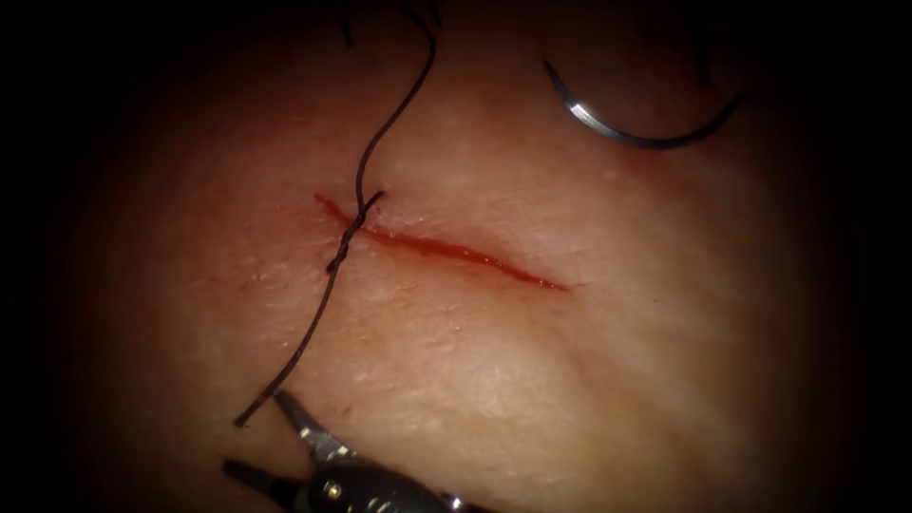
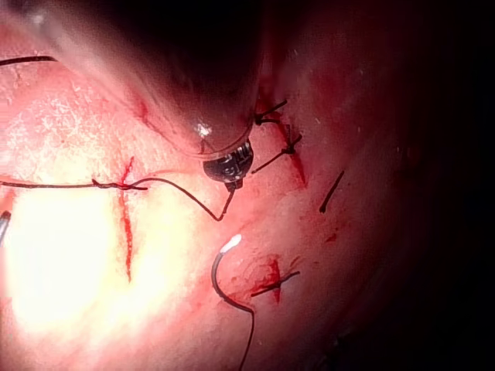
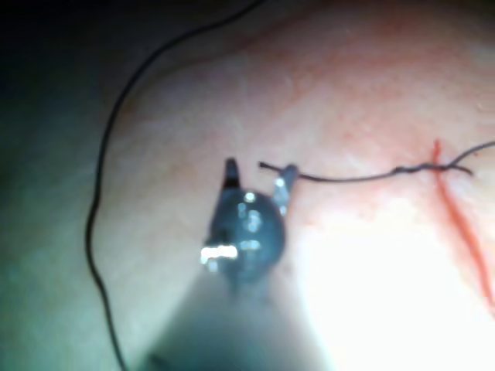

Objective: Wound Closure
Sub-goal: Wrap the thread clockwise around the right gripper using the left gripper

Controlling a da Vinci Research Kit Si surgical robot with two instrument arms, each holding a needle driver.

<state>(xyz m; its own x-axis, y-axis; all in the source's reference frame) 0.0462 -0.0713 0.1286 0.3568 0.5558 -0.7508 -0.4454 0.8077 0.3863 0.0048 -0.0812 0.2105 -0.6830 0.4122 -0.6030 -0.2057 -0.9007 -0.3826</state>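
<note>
The cut (image 1: 446, 249) runs across the tissue (image 1: 570, 380), with the thread (image 1: 356, 223) twisted into a knot at its left end. The thread's short tail runs down to my right tool (image 1: 261, 437), whose jaws are open with the tail's end (image 3: 263, 165) lying between them, not held. My right tool (image 3: 259, 176) holds nothing. The long strand climbs away from the knot to my left tool (image 2: 230, 182), which appears shut on the thread (image 2: 197, 202). The curved needle (image 1: 636, 133) lies free on the tissue above the cut's right end, held by neither tool. The needle (image 2: 220, 270) trails thread.
Other short cuts (image 2: 294, 154) closed with knotted stitches (image 2: 274, 284) lie beyond the left tool, and a loose cut piece of thread (image 2: 332, 192) rests near them. A long slack loop of thread (image 3: 97, 216) lies on the tissue beside the right tool.
</note>
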